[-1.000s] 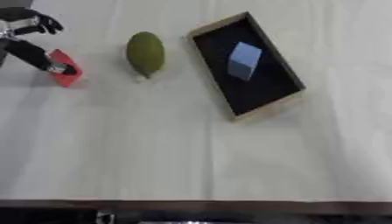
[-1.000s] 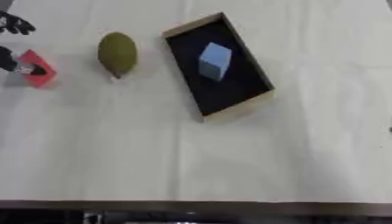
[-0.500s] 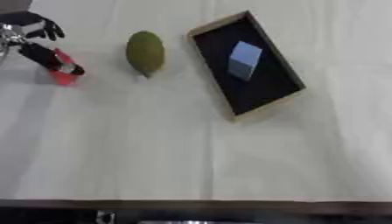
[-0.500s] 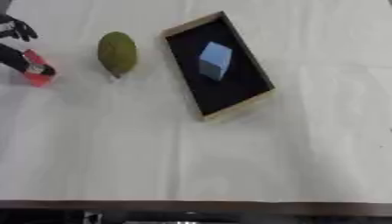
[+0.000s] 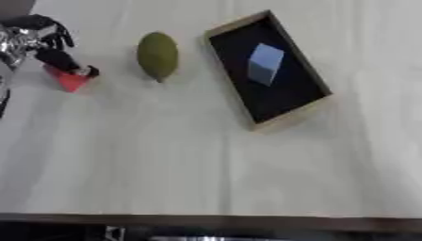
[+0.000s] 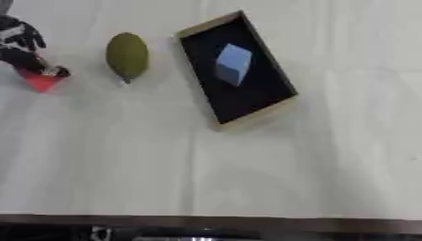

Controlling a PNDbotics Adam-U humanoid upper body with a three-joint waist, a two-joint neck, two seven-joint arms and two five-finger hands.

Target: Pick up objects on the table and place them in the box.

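A small red block [image 5: 68,80] lies at the far left of the white table, with my left hand [image 5: 37,43] over it, fingers curled and the thumb pressing along its top edge. A green oval fruit [image 5: 158,55] lies to the right of the block, apart from it. Further right stands a shallow box [image 5: 290,116] with a wooden rim and black inside, set at a slant. A light blue cube [image 5: 264,64] rests inside it. My right hand shows in neither view.
The white cloth [image 5: 206,169] covers the table down to its dark front edge [image 5: 206,226].
The red block has tipped and shifted slightly under my left hand, which has closed further down onto it. The fruit, box and cube have stayed put.
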